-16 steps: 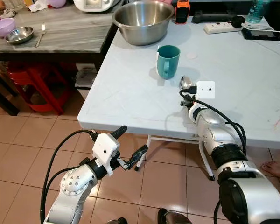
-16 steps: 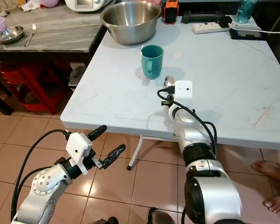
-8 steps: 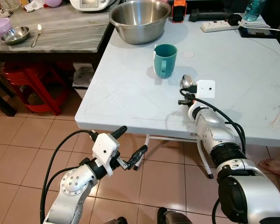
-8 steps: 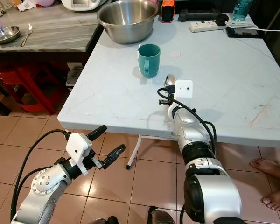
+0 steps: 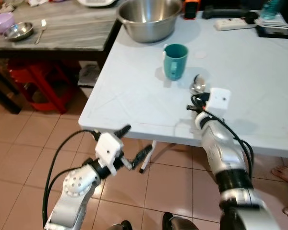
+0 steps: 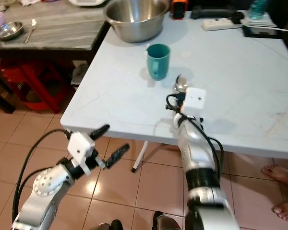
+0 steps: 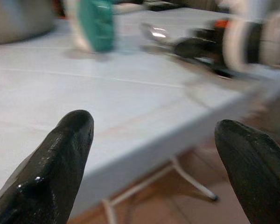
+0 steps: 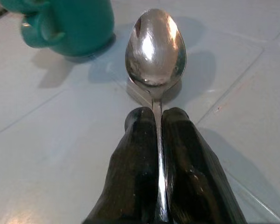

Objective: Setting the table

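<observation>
1. Spoon pinched by its handle between the two closed fingers of the right gripper, bowl jutting forward just above the white table.
2. Positioned near the teal mug, slightly toward the robot's right of it, not touching.
3. Large steel mixing bowl standing farther back on the same table, beyond the mug.
4. Left gripper hovering over the tiled floor below the table's near edge, fingers spread wide, holding nothing.
5. Small steel bowl and a fork resting on the grey side counter, well apart from the mug.
</observation>
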Controlling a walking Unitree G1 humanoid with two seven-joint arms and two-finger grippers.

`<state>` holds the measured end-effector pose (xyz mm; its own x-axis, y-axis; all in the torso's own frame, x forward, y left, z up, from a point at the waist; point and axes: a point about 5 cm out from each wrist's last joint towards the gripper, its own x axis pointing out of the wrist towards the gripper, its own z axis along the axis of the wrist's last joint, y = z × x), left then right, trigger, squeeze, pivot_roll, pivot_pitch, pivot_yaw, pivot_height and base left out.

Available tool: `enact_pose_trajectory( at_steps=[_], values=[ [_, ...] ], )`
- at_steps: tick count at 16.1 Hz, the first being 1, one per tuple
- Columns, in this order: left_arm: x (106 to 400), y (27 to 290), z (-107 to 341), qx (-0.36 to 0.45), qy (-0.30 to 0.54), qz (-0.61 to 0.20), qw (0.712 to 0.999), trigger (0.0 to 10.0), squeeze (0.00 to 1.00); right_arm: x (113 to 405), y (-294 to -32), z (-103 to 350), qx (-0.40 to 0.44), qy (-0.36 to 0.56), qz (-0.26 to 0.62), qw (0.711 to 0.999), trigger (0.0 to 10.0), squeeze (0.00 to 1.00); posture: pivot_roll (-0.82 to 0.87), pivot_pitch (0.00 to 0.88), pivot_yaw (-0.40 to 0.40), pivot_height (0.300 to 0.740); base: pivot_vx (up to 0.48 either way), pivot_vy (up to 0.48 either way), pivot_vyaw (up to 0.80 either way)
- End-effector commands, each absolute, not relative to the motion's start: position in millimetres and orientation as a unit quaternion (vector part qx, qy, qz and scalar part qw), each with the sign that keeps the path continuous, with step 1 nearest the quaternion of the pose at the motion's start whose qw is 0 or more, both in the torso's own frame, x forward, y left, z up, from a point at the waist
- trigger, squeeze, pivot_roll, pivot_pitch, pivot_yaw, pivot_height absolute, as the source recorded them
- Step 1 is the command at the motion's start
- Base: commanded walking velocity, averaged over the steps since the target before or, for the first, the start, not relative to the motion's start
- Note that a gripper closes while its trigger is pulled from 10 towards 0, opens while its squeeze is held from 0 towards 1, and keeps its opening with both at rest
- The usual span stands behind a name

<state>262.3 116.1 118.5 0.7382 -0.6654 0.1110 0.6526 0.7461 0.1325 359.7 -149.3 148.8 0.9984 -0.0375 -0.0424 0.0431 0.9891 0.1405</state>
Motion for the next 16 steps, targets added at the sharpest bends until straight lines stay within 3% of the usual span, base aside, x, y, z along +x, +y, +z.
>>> enact_pose_trajectory(
  at_steps=[1,4,5,6,10,16],
  values=[
    [266,126,117,0.053,-0.074,-0.324,0.942,10.0,0.0,354,-144,145,0.069,0.027,-0.014,0.997,0.0,0.0,-0.17,0.171,0.096,0.74,0.0,0.0,0.0],
    [282,139,121,0.036,-0.074,-0.254,0.964,10.0,0.0,340,-151,162,0.042,-0.025,-0.023,0.999,0.1,0.0,-0.18,0.16,0.093,0.74,0.0,0.0,0.0],
    [285,145,122,0.03,-0.071,-0.235,0.969,10.0,0.0,334,-155,167,0.036,-0.039,-0.029,0.998,0.8,0.0,-0.19,0.156,0.094,0.74,0.0,0.0,0.0],
    [288,153,121,0.029,-0.07,-0.207,0.975,10.0,0.0,324,-161,173,0.025,-0.059,-0.039,0.997,10.0,0.0,-0.19,0.15,0.093,0.74,0.0,0.0,0.0],
    [291,156,119,-0.008,-0.064,-0.177,0.982,10.0,0.0,308,-172,166,0.021,-0.052,-0.068,0.996,10.0,0.0,-0.2,0.138,0.091,0.74,0.0,0.0,0.0],
    [296,149,122,-0.032,-0.073,-0.17,0.982,10.0,0.0,306,-179,171,0.017,-0.057,-0.08,0.995,10.0,0.0,-0.2,0.125,0.091,0.74,0.0,0.047,-0.71]
  ],
)
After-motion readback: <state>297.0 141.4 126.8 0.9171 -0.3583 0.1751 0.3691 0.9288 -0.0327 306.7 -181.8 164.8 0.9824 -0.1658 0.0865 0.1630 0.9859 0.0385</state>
